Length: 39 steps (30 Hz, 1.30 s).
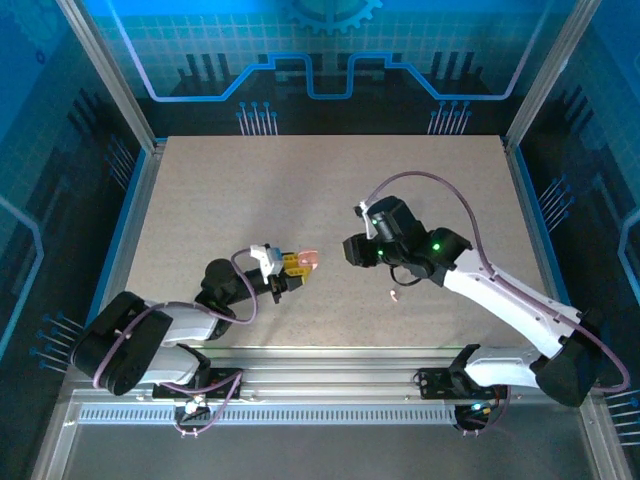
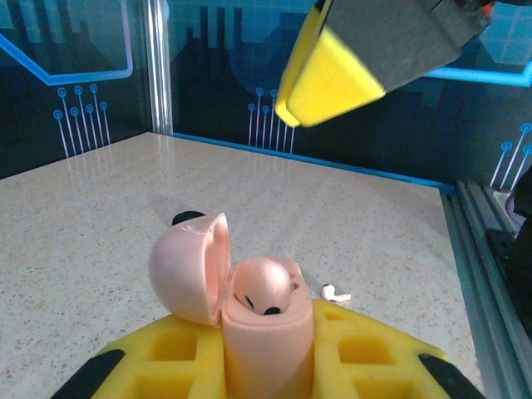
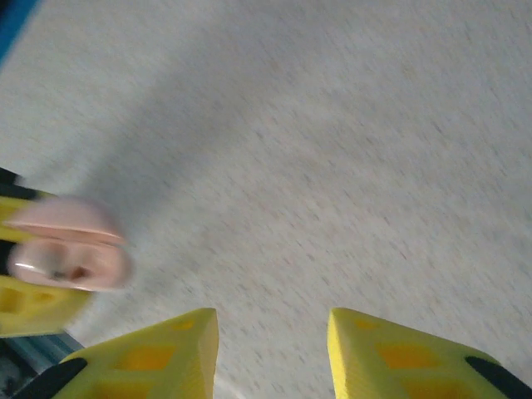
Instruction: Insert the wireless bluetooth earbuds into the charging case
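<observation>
The pale-pink charging case (image 2: 266, 341) stands upright between my left gripper's yellow fingers (image 2: 166, 353), its lid (image 2: 187, 266) swung open to the left. One earbud (image 2: 262, 287) sits in the case's well. A second earbud (image 2: 336, 293) lies loose on the table beyond the case, and it shows as a small white piece (image 1: 393, 293) from above. My left gripper (image 1: 290, 265) holds the case (image 1: 308, 260) near the table's middle. My right gripper (image 1: 352, 250) hovers just right of the case, open, with nothing between its fingers (image 3: 158, 353). The case (image 3: 66, 249) appears blurred at the left of the right wrist view.
A black spot shows right at the back of the open lid. The speckled tabletop (image 1: 330, 180) stretches to blue-lit walls on three sides. A metal rail (image 2: 482, 274) runs along the table's edge on the right of the left wrist view.
</observation>
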{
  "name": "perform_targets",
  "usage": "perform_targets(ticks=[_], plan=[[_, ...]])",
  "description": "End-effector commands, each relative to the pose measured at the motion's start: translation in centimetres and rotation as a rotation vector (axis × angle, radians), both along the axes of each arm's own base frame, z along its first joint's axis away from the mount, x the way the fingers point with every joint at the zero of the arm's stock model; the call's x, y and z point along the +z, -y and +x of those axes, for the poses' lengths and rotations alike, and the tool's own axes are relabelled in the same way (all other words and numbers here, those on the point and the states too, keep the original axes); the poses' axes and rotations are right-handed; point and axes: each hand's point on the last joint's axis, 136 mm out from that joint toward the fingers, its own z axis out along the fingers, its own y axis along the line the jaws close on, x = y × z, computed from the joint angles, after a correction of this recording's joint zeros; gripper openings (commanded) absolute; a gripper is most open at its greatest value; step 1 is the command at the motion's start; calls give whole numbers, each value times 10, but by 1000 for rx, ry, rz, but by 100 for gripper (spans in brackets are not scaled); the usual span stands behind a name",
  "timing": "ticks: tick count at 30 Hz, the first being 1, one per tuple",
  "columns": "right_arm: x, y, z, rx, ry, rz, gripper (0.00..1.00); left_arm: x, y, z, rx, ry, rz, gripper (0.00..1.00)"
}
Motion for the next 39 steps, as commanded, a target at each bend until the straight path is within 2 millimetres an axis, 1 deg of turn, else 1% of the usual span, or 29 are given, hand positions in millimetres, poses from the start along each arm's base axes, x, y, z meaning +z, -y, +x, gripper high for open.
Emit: perform_targets(ticks=[1,6,9,11,18,21,25,32,39], plan=[[-38,39,-25,-4,-207,-165,40,-6,2,-11,-26,37,56,14],[-82,77,-38,-18,-400,-336,40,-8,0,-15,-23,42,100,14],[-102,93,-39,-16,-484,-449,40,-6,0,-16,-18,49,121,14],[-113,100,-39,-4,-531,-515,39,-7,-1,-17,-13,49,130,14],[-142,101,-35,70,-620,-611,39,-9,-1,-17,-9,41,137,15],[-151,99,-32,87,-642,-622,39,-9,-1,-17,-8,40,140,15],[-162,91,-28,122,-658,-603,39,-9,-1,-15,-1,41,142,15],[-174,94,-19,125,-680,-611,38,-8,-1,-15,1,42,140,15],[-181,94,-22,135,-708,-600,37,-10,-3,-14,11,29,146,15]])
